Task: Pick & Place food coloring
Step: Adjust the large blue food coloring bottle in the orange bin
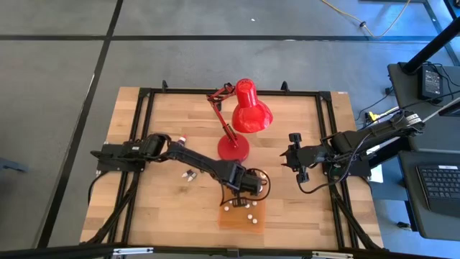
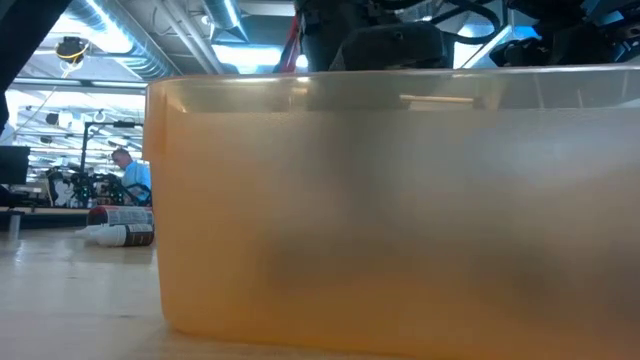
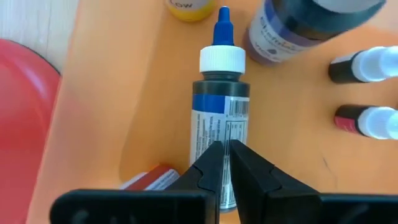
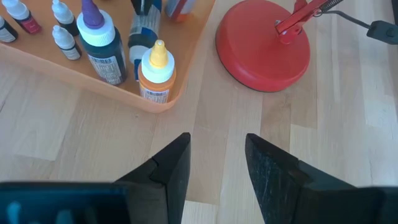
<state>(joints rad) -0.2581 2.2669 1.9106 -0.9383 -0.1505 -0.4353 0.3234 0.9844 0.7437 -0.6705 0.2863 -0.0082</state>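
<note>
An orange tray (image 1: 224,219) near the table's front edge holds the food coloring. In it a dark bottle with a blue tip and white cap (image 3: 221,93) lies on its side. Tiny white-capped dropper bottles (image 3: 367,65) lie beside it, a purple-topped bottle (image 4: 96,37) and a yellow-topped one (image 4: 155,71) stand upright, and a red-labelled one (image 3: 155,177) lies at the tray wall. My left gripper (image 3: 225,155) is shut, pointing steeply down over the middle of the lying bottle's labelled body. My right gripper (image 4: 214,162) hangs open over bare wood, right of the tray. My left gripper stands with its shut fingertips (image 3: 211,163) over the middle of the blue-tipped bottle's labelled body (image 3: 214,134), coming from above. Nothing shows between the fingers. Whether the tips touch the bottle I cannot tell. The bottle lies flat on the tray floor.
A red desk lamp (image 1: 244,115) stands on its round base (image 4: 261,46) just behind the tray. Two loose bottles (image 1: 188,175) lie on the wood to the tray's left, and another (image 1: 182,139) farther back. The tray's wall (image 2: 400,220) fills the low view.
</note>
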